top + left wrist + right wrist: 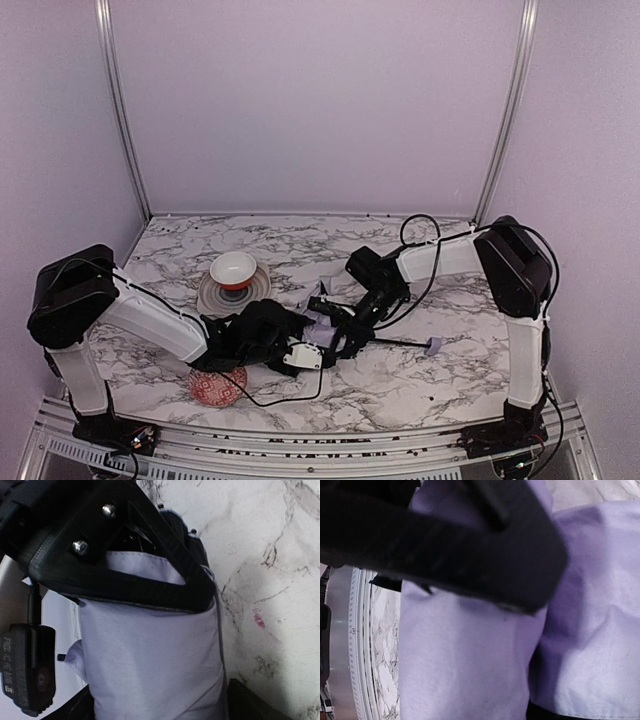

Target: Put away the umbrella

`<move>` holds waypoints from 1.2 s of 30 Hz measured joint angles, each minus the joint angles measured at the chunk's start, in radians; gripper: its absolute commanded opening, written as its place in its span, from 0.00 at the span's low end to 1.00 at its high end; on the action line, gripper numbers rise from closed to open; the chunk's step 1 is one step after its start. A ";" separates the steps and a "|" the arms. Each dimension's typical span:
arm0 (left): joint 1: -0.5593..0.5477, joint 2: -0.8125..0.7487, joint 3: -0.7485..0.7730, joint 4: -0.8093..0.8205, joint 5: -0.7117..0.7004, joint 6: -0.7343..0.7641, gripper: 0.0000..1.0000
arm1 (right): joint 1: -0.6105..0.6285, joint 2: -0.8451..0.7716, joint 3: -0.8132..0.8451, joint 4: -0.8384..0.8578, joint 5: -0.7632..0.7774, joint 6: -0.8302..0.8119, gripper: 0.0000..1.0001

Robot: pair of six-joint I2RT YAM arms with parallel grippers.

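The umbrella (318,322) lies mid-table as a crumpled pale lavender bundle. Its thin black shaft runs right to the small knob handle (433,346). My left gripper (322,347) reaches in from the left. In the left wrist view its jaws stand wide on either side of the umbrella fabric (150,655), which fills the gap at the left gripper (160,700). My right gripper (342,325) comes in from the right, shut on the umbrella bundle. Lavender cloth (460,655) fills the right wrist view around the right gripper (485,680), and its fingertips are hidden.
A white bowl (233,268) stands on a grey plate (205,296) at the back left. A red patterned bowl (218,386) sits near the front edge under the left forearm. Black cables loop beside the right arm. Lavender walls close in on three sides.
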 measured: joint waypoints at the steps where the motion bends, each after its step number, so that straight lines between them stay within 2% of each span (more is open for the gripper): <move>1: 0.001 0.029 0.008 0.003 -0.019 -0.003 0.85 | 0.000 0.000 0.000 0.000 0.000 0.003 0.29; 4: 0.005 0.053 0.030 0.008 -0.036 -0.024 0.79 | -0.001 0.001 0.000 0.001 -0.005 0.014 0.30; 8: 0.019 0.064 0.113 -0.154 0.000 -0.077 0.58 | -0.002 0.001 0.003 -0.001 -0.006 0.031 0.35; 10: 0.026 0.077 0.164 -0.245 0.015 -0.098 0.46 | -0.004 0.001 0.005 -0.003 -0.006 0.045 0.45; 12: 0.032 0.081 0.187 -0.293 0.036 -0.121 0.42 | -0.006 -0.003 0.004 -0.004 -0.016 0.060 0.50; 15: 0.037 0.081 0.201 -0.329 0.065 -0.145 0.40 | -0.013 -0.013 0.002 0.000 -0.019 0.077 0.55; 17: 0.044 0.083 0.219 -0.361 0.088 -0.165 0.40 | -0.014 -0.021 -0.005 0.007 -0.024 0.085 0.62; 23: 0.077 0.103 0.301 -0.489 0.196 -0.242 0.38 | -0.032 -0.143 -0.105 0.081 0.017 0.092 0.69; 28: 0.104 0.125 0.369 -0.608 0.309 -0.309 0.38 | -0.051 -0.392 -0.250 0.233 0.118 0.093 0.71; 36: 0.159 0.219 0.524 -0.821 0.575 -0.403 0.36 | -0.047 -0.829 -0.631 0.687 0.319 0.042 0.70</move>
